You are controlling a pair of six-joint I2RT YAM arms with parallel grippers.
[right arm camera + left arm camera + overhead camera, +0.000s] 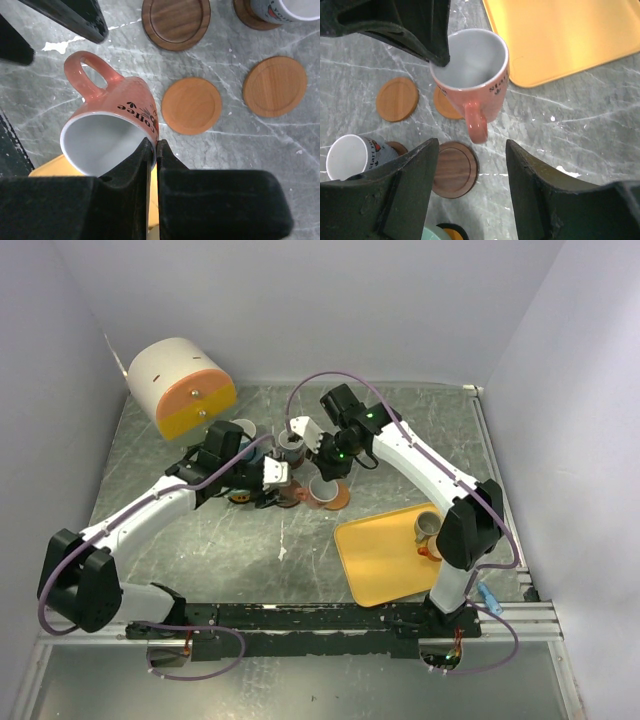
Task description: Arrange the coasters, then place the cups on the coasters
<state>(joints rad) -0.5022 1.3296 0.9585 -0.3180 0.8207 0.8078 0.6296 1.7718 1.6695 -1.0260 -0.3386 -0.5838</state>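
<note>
Mid-frame from above, the right end effector pinches the reddish cup by its rim beside an orange coaster — left end effector open, empty; grey cup already seated, olive-brown cup waiting on the tray.

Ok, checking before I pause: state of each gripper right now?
Left gripper: open, holding nothing.
Right gripper: shut on the rim of the salmon-pink ceramic mug.

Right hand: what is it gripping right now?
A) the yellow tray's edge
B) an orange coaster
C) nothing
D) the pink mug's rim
D: in the right wrist view the right hand is shut on the rim of the pink mug, one finger inside and one outside.
</note>
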